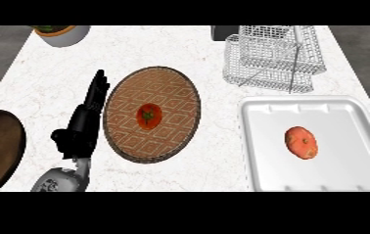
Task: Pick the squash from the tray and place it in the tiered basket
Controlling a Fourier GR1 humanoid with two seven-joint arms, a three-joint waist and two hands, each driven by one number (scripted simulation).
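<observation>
- Squash [300, 142], orange and lumpy, lies in the white tray [254, 145] at the right of the counter [43, 91], near the tray's middle, touched by no hand.
- Tray sits near the lower right of the view, with its far rim just below the wire basket [273, 57].
- Basket, white wire and tiered, stands at the upper right of the counter; nothing shows inside it.
- Left hand [81, 125] is at the lower left, beside the left rim of the woven plate [151, 114]; its fingers [97, 87] are stretched straight out away from the robot, and it holds nothing.
- Right hand is out of view.
- Plate, brown with a diamond pattern, lies between the left hand and the tray; a small red fruit [149, 116] with a green stem sits at its middle.
- Bowl [63, 33], pale, with something green and brown in it, stands at the far left corner.
- Dark brown round edge [9, 150] shows at the left border; what it is cannot be told.
</observation>
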